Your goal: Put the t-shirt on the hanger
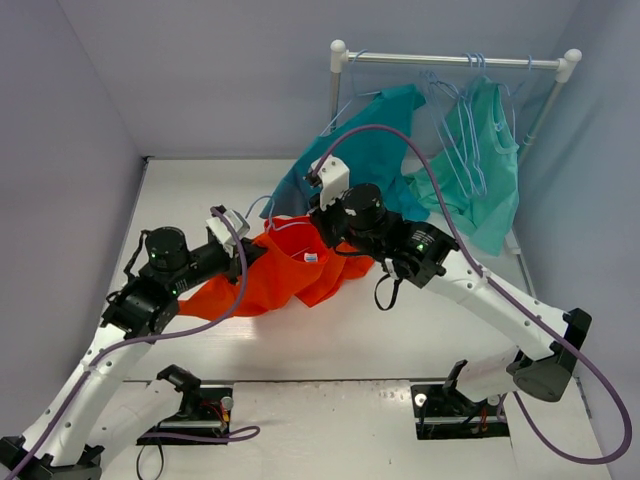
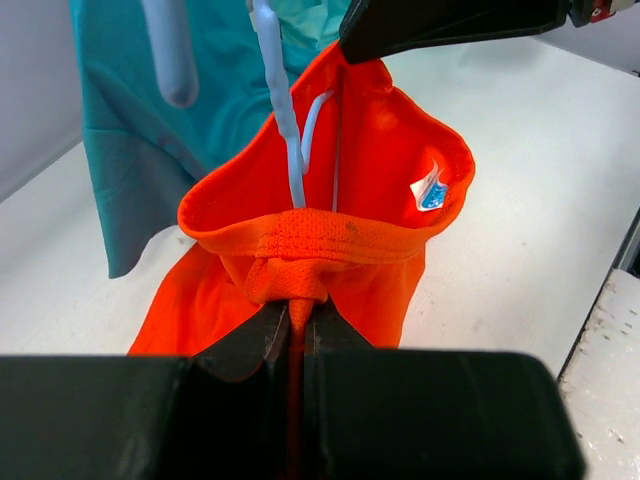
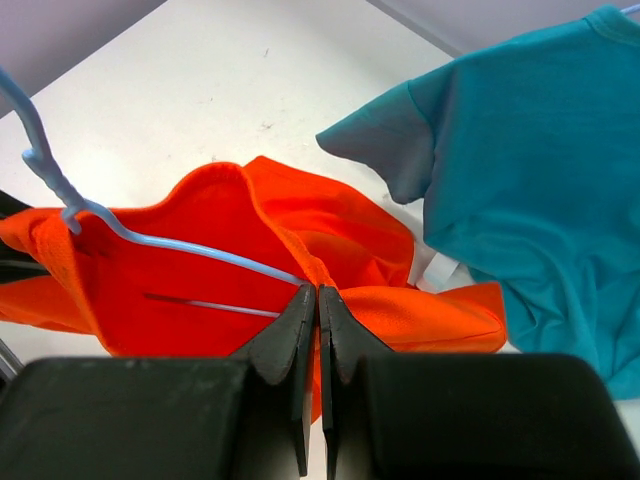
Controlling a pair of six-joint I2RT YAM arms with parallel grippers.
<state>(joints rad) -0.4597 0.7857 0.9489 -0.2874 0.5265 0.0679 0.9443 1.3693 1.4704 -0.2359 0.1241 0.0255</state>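
1. Left hand (image 2: 295, 312) is pinched shut on the nearest collar edge of the orange t-shirt (image 2: 330, 230).
2. Right hand (image 3: 318, 296) is pinched shut on the opposite collar edge.
3. A pale hanger (image 2: 290, 140) pokes through the collar between both hands, above the table (image 2: 520, 200).

The t-shirt (image 2: 380, 150) is matt orange knit cloth with a ribbed collar. The hanger (image 2: 285, 120) looks like smooth, pale blue coated wire. At 2 o'clock the teal shirt (image 3: 540, 180) is soft matt cloth, and the table (image 3: 200, 90) is matt white, a bit scuffed.
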